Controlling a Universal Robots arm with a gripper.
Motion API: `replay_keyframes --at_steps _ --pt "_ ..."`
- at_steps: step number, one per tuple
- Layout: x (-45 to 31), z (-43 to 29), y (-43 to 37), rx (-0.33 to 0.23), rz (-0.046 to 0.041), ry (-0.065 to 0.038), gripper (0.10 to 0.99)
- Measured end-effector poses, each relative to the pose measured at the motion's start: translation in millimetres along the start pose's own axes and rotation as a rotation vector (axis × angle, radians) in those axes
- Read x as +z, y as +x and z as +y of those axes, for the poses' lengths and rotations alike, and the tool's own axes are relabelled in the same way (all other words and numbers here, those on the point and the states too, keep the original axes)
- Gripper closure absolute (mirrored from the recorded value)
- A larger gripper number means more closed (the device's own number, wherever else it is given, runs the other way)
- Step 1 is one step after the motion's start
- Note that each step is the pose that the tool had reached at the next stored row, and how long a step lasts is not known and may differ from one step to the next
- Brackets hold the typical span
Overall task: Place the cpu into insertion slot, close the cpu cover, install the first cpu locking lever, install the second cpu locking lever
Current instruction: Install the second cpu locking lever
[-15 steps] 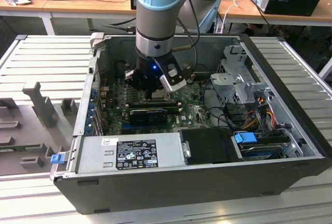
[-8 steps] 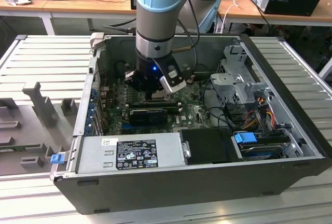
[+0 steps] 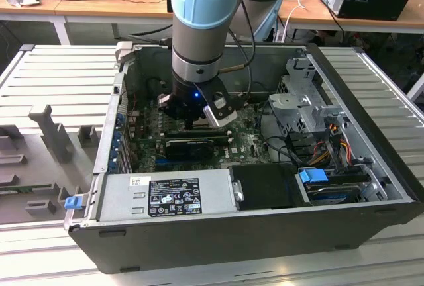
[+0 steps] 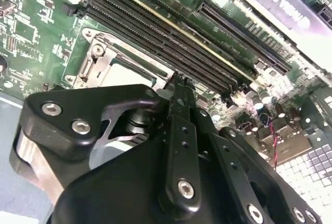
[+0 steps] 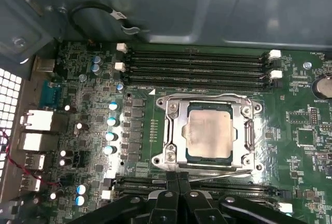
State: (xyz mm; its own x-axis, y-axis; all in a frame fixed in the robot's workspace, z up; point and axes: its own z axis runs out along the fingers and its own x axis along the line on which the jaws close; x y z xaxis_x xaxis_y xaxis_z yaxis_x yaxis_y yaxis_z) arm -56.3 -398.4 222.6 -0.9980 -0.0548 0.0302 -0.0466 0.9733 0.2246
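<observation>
1. The computer case (image 3: 199, 196) lies open on its side so I can come straight down into it. Its walls ring me on every side, the drive cage (image 3: 301, 104) stands toward the exterior view's right, and the grey power box (image 3: 165, 196) runs along the near edge, so my free way is up and down.

2. The green board (image 5: 88, 79) lies flat on the case floor. Long black memory slots (image 5: 197, 68) run along one side of the socket, with more of them on the side nearest me (image 4: 155, 32), so sideways room at board level is tight.

3. My gripper (image 5: 178, 180) hangs low over the board, its tips at the socket's edge. In both wrist views my 2 fingers (image 4: 181, 99) meet tip to tip, pressed together with nothing visible between them, a narrow point suited to pushing a thin wire, I judge.

4. The cover (image 5: 207, 130) lies flat over the socket, its silvery frame framing the chip, so closing looks done.

5. The slot (image 5: 244, 151) sits under that frame, only its rim showing.

6. The chip (image 5: 209, 129) rests seated in the slot, its tan top showing through the cover's window.

7. A thin lever wire (image 5: 212, 172) runs along the socket edge just beside my tips; whether it is latched I cannot tell.
</observation>
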Motion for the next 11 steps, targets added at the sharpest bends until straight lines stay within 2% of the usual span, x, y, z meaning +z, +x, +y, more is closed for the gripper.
replay_keyframes --at_steps 2,6,7,11 --pt "0.4 -3.6 3.2 -0.002 0.0 -0.006 0.98" --pt "1.5 -9.9 6.8 -0.004 -0.0007 -0.026 0.98" --pt "2.7 -11.0 7.9 -0.004 -0.0009 -0.032 0.98" --pt "8.7 -12.4 9.0 -0.005 -0.0013 -0.043 0.98"
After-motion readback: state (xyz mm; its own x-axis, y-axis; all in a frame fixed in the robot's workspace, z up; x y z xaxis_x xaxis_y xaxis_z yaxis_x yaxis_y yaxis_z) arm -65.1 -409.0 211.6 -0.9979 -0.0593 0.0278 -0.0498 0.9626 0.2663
